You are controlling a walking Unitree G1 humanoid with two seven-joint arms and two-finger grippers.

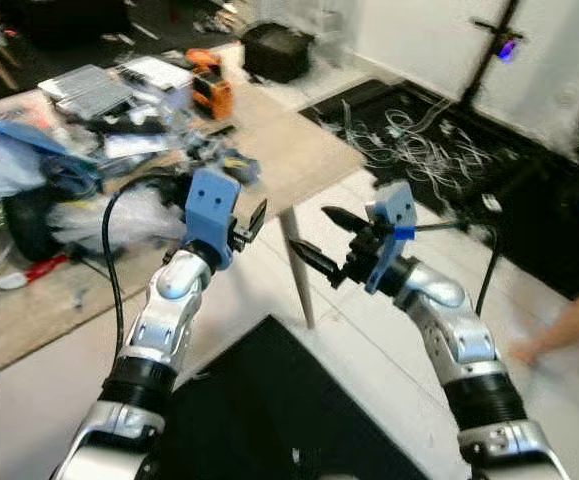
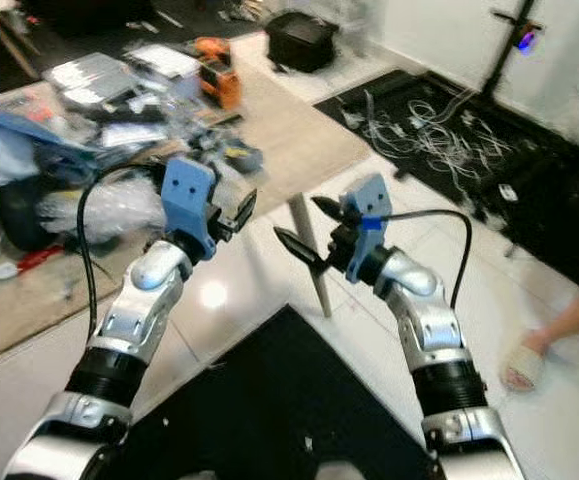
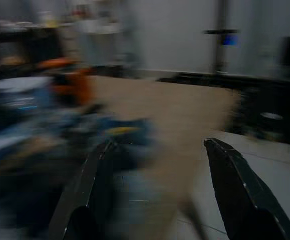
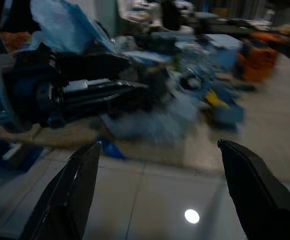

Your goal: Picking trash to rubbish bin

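Left gripper (image 1: pixel 252 222): raised at frame centre, just past the tabletop's near edge; jaws wide, holding nothing.
Right gripper (image 1: pixel 321 237): raised right of centre over the white tiled floor (image 1: pixel 369 350); jaws wide, holding nothing.
Tabletop (image 1: pixel 299 150): wooden, upper left of the frame.
Trash (image 1: pixel 59 190): plastic bags and scraps heaped on the tabletop, left of both grippers.
Orange tool (image 1: pixel 211 88): on the tabletop's far side.
Black mat (image 1: pixel 269 420): on the floor, lower centre.
Person's foot (image 2: pixel 521 366): at the right edge.
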